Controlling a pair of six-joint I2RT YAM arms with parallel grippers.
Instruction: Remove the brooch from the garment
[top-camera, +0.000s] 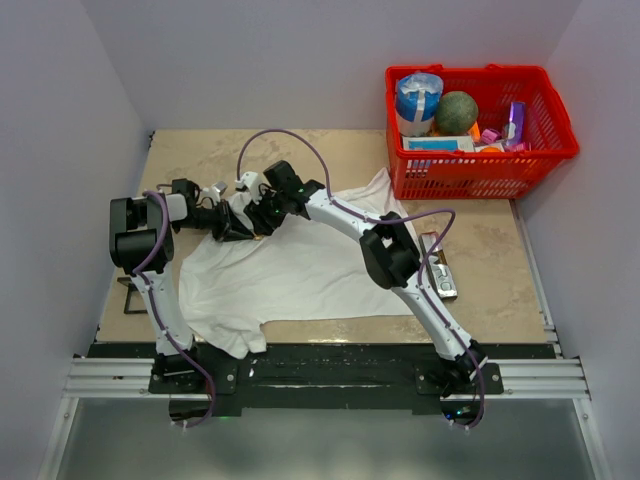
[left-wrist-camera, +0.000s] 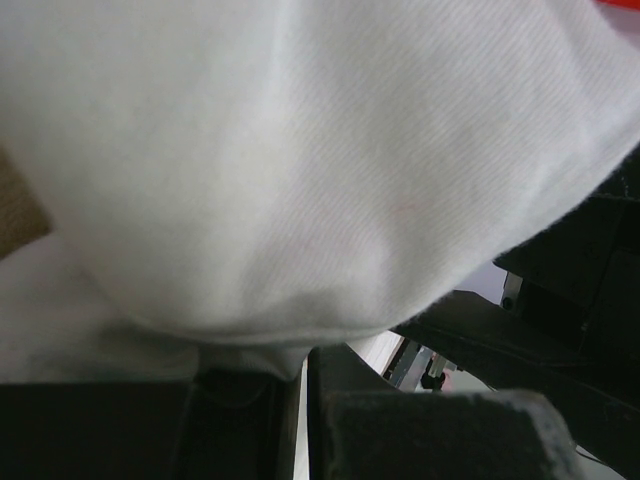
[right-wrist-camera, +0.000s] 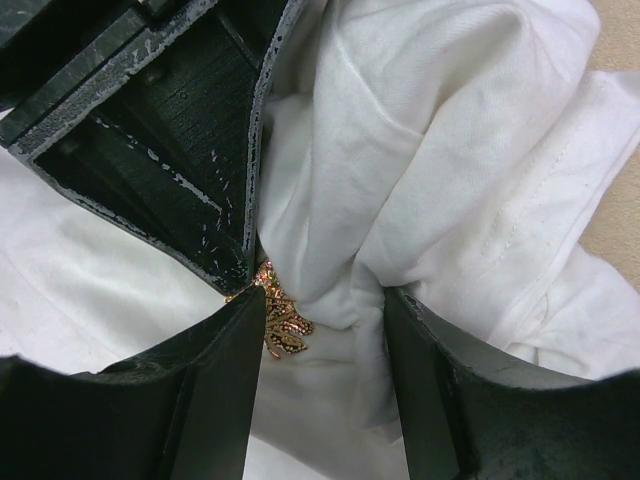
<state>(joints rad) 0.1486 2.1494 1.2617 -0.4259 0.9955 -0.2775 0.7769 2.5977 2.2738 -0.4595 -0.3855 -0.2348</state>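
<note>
The white garment (top-camera: 300, 270) lies spread and wrinkled on the table. Both grippers meet over its far left part. My left gripper (top-camera: 228, 225) is shut on a bunched fold of the garment (left-wrist-camera: 300, 150), which fills the left wrist view above its dark fingers (left-wrist-camera: 400, 420). My right gripper (right-wrist-camera: 325, 300) is open and straddles a raised fold of the garment (right-wrist-camera: 450, 150). The orange-gold brooch (right-wrist-camera: 282, 318) sits on the cloth against the inner side of its left finger, partly hidden by it, just below the left gripper's black tip (right-wrist-camera: 170, 140). The brooch is just a small gold fleck in the top view.
A red basket (top-camera: 480, 175) with several items stands at the back right, touching the shirt's far corner. A long silver bar (top-camera: 440, 265) lies right of the shirt by the right arm. A dark frame (top-camera: 130, 295) lies at the table's left edge. Walls close in on both sides.
</note>
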